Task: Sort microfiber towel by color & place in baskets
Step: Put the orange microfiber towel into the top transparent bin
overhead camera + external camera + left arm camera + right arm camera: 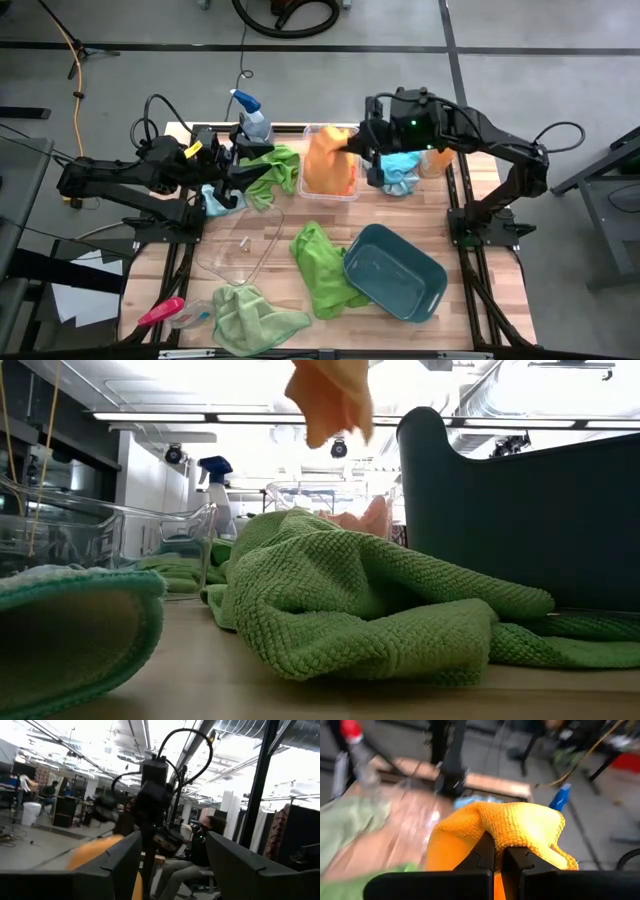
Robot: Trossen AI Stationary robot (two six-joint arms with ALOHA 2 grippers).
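The right hand (494, 854) is pinched shut on an orange towel (505, 827), holding it by a fold so the rest hangs free above the clear deep tub (330, 160) at about 12 o'clock on the counter (500, 300). I judge the hold is meant to let the cloth fall straight into that tub, where more orange cloth already lies. Just beside the tub at 1 o'clock sits a crumpled light blue towel (402, 172), on the counter as far as I can tell.

The left hand (235, 165) waits at 10 o'clock with its fingers (240, 865) partly open and nothing between them, near a green towel (272, 170) and a spray bottle (252, 115).

At 5 o'clock the dark teal basin (395, 270) is empty, with another green towel (320, 265) lying against its side. The clear shallow dish (240, 245) near the centre holds no cloth. A third, paler green towel (255, 318) lies at 7 o'clock beside a pink-handled tool (160, 312).
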